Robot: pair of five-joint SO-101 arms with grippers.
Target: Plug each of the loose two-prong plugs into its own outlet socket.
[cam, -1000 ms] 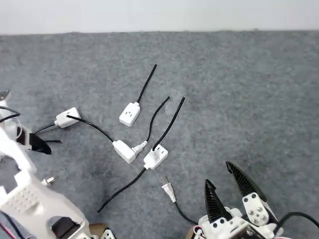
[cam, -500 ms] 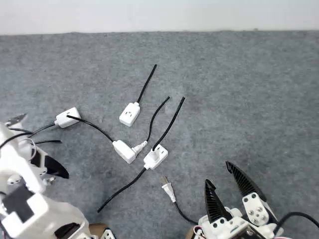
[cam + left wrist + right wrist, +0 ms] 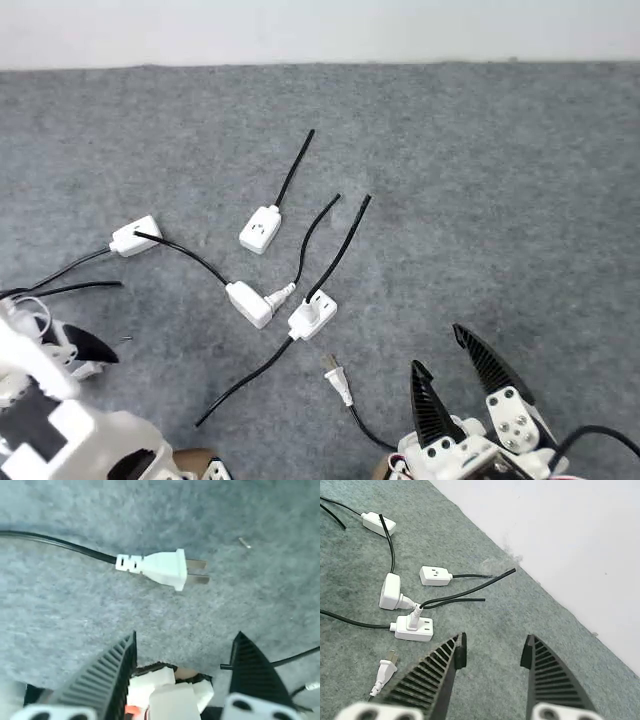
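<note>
Grey carpet (image 3: 480, 200) is backed by a white wall (image 3: 320, 30). One loose white two-prong plug on a black cord (image 3: 160, 569) is found lying flat just ahead of the left gripper (image 3: 186, 636), jaws spread apart. That arm's been pulled toward the near edge over the last second. A second loose white plug (image 3: 337, 380) is left near the right gripper (image 3: 438, 350), partly open and unmoved. An unused white socket block (image 3: 260, 229) is parked mid-carpet, and plenty of bare carpet is left to the right.
</note>
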